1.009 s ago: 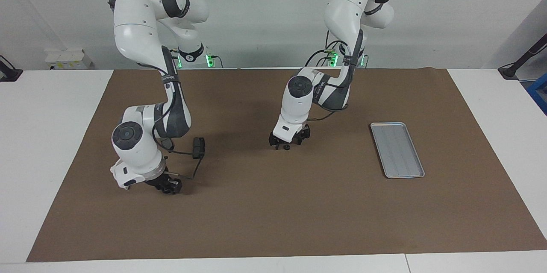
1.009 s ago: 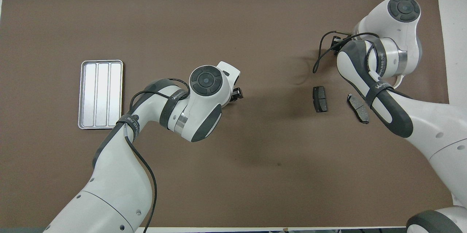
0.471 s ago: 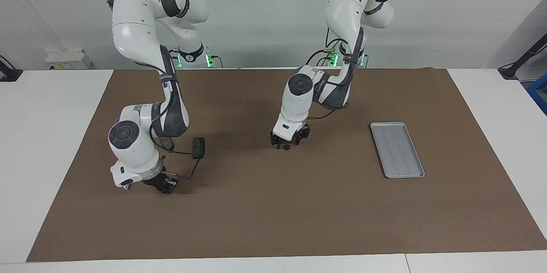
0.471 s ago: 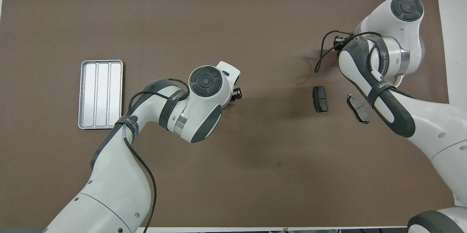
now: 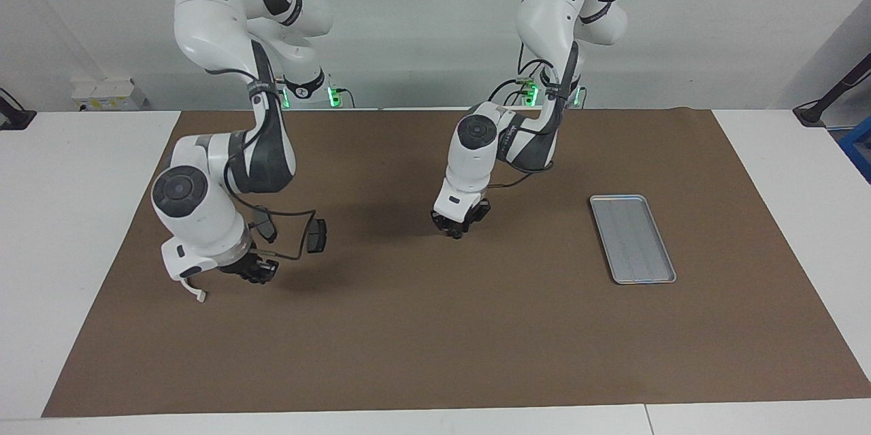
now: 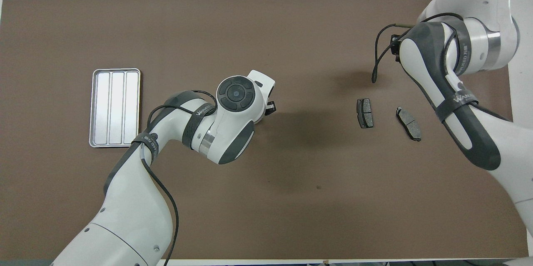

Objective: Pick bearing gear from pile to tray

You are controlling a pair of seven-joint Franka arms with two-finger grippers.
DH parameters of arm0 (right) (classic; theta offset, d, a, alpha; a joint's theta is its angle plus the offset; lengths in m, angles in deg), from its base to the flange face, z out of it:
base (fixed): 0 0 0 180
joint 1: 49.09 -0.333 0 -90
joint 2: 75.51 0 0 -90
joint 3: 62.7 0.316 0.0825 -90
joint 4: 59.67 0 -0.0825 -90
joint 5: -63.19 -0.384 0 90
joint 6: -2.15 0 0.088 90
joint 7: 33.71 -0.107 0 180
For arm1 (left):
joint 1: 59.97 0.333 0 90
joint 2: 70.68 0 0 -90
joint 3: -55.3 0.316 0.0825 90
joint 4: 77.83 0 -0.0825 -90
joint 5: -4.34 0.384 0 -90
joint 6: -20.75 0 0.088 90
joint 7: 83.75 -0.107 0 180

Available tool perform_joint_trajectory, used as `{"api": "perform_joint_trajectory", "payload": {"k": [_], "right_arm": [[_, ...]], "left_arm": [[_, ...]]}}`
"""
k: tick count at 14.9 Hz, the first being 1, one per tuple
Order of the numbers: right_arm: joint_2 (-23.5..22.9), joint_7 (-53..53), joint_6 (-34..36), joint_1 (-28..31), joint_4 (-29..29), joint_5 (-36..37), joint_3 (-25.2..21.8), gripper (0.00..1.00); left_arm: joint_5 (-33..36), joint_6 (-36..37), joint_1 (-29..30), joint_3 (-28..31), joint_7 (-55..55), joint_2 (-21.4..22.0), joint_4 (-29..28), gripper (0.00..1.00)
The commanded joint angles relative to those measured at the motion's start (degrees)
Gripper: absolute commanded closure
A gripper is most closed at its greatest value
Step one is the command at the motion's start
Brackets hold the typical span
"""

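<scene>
My left gripper (image 5: 454, 231) is down on the mat near the table's middle, its fingers drawn together on a small black round piece; in the overhead view (image 6: 269, 107) the wrist hides most of it. My right gripper (image 5: 253, 271) hangs raised over the mat at the right arm's end, and the arm hides it in the overhead view. Two dark grey brake pads (image 6: 365, 113) (image 6: 408, 123) lie on the mat near it, one clear in the facing view (image 5: 315, 235). The silver tray (image 5: 616, 198) (image 6: 115, 70) lies empty at the left arm's end.
A brown mat (image 5: 435, 340) covers the table. A black cable loops from the right wrist (image 5: 289, 254) down toward the pads. A thin white curved piece (image 5: 196, 292) shows under the right hand; I cannot tell whether it lies on the mat.
The right arm has lifted its gripper off the mat and swung toward its end of the table. The left gripper's fingers have drawn in around the small black piece, which no longer shows apart.
</scene>
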Motion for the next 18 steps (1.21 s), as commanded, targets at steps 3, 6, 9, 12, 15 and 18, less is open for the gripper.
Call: {"api": "perform_joint_trajectory", "payload": {"k": [3,6,9,12,15,18], "right_arm": [[9.24,-0.16,8.86,-4.22,1.26,-0.76,0.38,1.0],[12.42,-12.52,12.02,-6.33,1.26,-6.29,0.9,1.0],[13.3,-23.88,13.44,-9.5,1.26,-6.91,1.17,1.0],[13.3,-25.05,13.61,-10.03,1.26,-7.18,1.17,1.0],[13.39,-26.27,13.44,-10.38,1.35,-7.27,1.26,1.0],[13.13,-34.86,12.04,-11.78,1.69,-9.98,2.84,1.0]], "left_arm": [[1.22,-0.56,-0.63,1.03,0.38,1.52,-1.52,1.0],[5.71,4.09,3.14,1.03,-2.6,1.34,2.87,1.0],[5.71,6.47,10.69,1.03,-8.57,5.63,3.76,1.0],[5.01,16.9,22.19,0.76,-23.21,13.97,4.28,1.0],[3.08,22.99,32.57,1.11,-36.15,18.91,4.81,1.0],[2.99,25.9,39.01,1.12,-45.49,20.41,4.12,1.0]]}}
